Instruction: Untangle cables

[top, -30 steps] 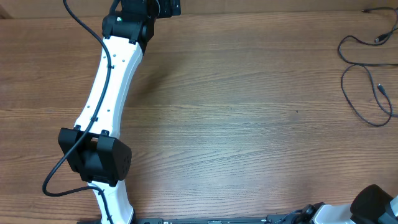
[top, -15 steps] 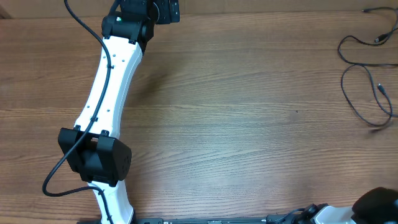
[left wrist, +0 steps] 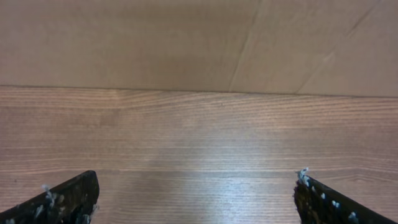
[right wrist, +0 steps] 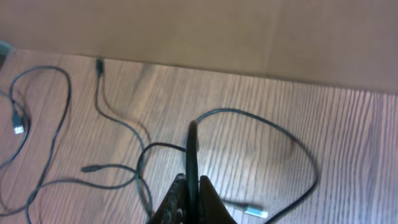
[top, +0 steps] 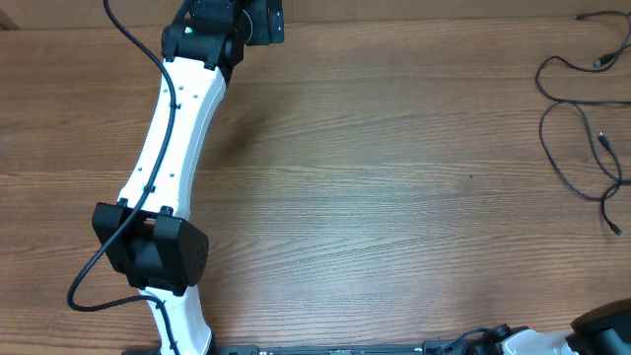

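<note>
**A:** What has changed for us in the last second?

**B:** Mostly the right side. From overhead, our right arm (top: 603, 327) has slipped further out of the bottom corner. A cable tail (top: 611, 217) now trails down the right edge of the table (top: 394, 177), below the loop where it ended a second ago.

**A:** So we're holding something?

**B:** We think so. The right claw (right wrist: 189, 183) is pinched fully together on one black cord (right wrist: 192, 149). The cord stands up between the fingers and then arcs away to the right. A silver-tipped plug (right wrist: 252, 213) lies just beside the claw.

**A:** And the other cables (top: 543, 123)?

**B:** They lie at the far right of the table in loose loops. In the right wrist view, a couple of them (right wrist: 97, 87) cross close to where we're gripping, so the cord isn't free yet.

**A:** What about our left claw (left wrist: 198, 186)?

**B:** It's spread wide and holds nothing. It hangs over bare wood near the table's back edge, well apart from every cable, and has only turned a little.

**A:** What does that mean for the task?

**B:** We judge we're lowering the lifted strand back towards the table. If the crossings snag, the whole bunch may drag along with it.
</note>
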